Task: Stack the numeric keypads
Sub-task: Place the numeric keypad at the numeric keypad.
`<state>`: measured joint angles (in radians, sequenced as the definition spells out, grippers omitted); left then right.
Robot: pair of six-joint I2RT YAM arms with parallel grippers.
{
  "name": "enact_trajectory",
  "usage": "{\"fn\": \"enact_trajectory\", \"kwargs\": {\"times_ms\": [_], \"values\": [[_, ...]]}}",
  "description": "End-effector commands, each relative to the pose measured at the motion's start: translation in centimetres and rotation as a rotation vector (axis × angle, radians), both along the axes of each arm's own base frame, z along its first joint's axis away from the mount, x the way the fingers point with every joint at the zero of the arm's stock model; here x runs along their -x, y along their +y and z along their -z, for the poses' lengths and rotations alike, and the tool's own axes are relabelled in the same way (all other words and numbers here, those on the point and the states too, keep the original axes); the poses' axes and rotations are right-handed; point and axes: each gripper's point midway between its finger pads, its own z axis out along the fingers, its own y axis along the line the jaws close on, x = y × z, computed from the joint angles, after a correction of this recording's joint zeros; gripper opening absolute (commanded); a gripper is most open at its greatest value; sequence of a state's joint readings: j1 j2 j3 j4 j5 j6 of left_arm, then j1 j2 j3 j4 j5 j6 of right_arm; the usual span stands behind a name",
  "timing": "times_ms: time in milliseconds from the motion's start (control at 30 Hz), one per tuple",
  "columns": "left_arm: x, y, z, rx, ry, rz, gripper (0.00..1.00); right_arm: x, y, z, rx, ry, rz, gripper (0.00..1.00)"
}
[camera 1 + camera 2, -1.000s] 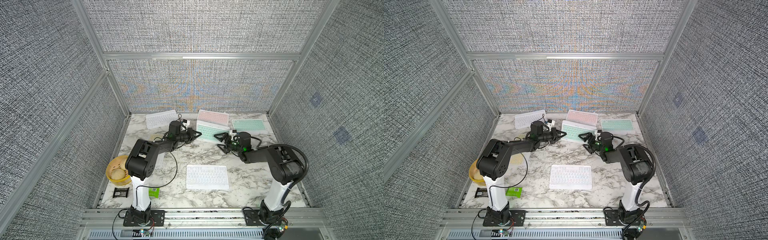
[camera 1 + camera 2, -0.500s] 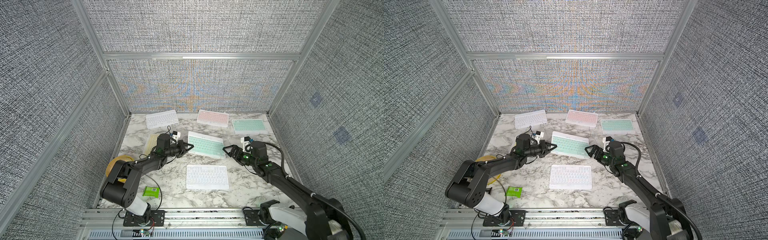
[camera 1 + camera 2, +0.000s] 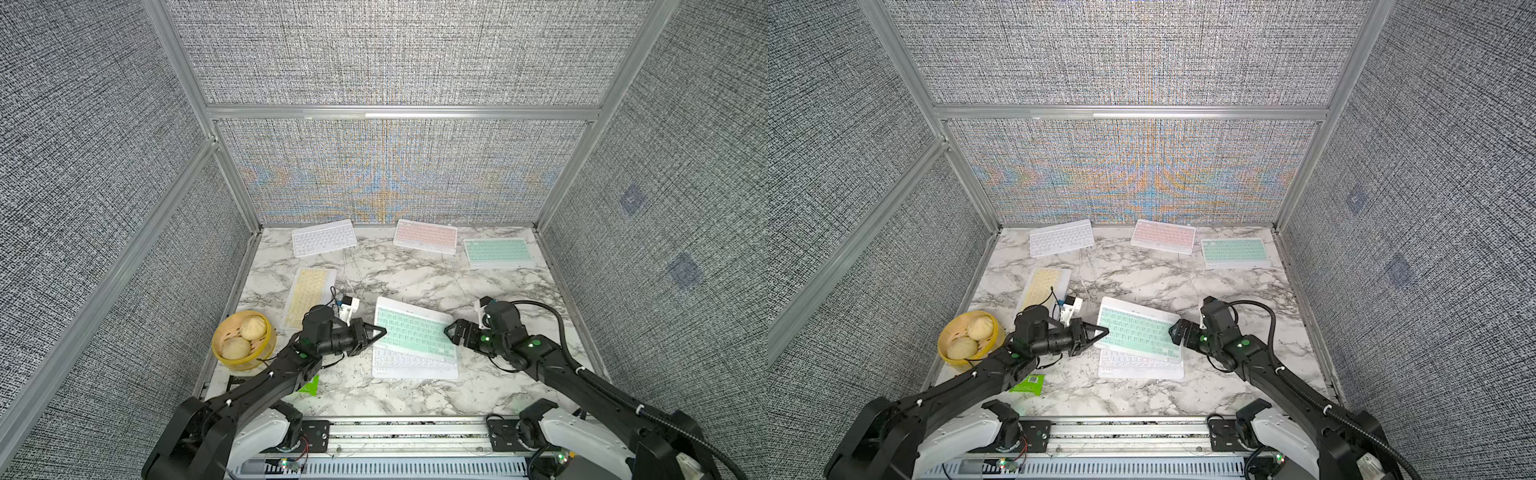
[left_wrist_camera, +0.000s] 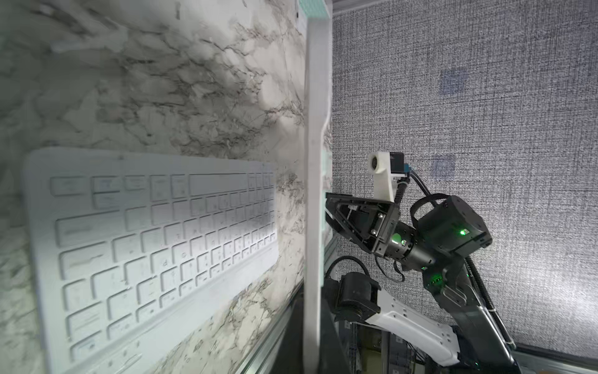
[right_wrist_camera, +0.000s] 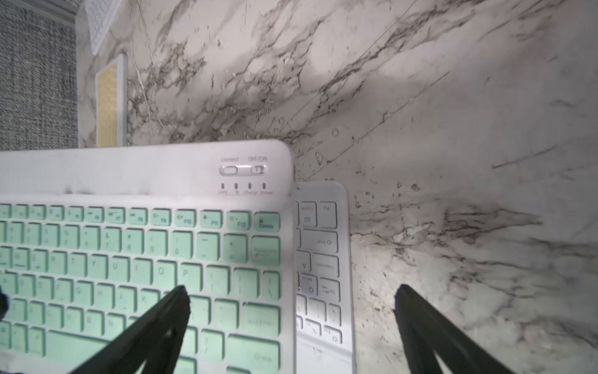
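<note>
At the front centre, left gripper (image 3: 380, 331) pinches mint keypad (image 3: 413, 334) over white keypad (image 3: 415, 368); right gripper (image 3: 450, 333) gapes.

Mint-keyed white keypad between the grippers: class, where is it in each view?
Top view: mint-keyed white keypad, front centre.
Top view: keypad, front centre.
Left wrist: keypad edge-on, a white strip through mid-picture.
Right wrist: keypad close up, filling nearly half the picture.
Shared landmark: white-keyed rectangular keypad below it.
</note>
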<state>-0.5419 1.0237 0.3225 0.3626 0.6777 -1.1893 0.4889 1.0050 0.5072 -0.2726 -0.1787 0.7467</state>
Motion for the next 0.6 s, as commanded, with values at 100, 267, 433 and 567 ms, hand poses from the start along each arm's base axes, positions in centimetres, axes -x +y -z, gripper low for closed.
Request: {"fn": "enact_trajectory", "kwargs": {"times_ms": [100, 267, 433, 567], "values": [[1.0, 1.7, 1.4, -0.032, -0.011, -0.091, 0.08, 0.5, -0.1, 1.6, 0.048, 0.025, 0.028, 0.99], [1.5, 1.5, 2.0, -0.036, -0.007, -0.076, 0.08, 0.5, 0.3, 2.2, 0.047, 0.039, 0.024, 0.99], [1.3, 0.2, 2.4, -0.009, -0.002, -0.028, 0.08, 0.4, 1.0, 2.9, 0.036, 0.056, 0.013, 0.99], [1.4, -0.2, 3.6, -0.007, 0.025, -0.017, 0.07, 0.5, 1.1, 3.5, 0.051, 0.069, 0.009, 0.99]]}}
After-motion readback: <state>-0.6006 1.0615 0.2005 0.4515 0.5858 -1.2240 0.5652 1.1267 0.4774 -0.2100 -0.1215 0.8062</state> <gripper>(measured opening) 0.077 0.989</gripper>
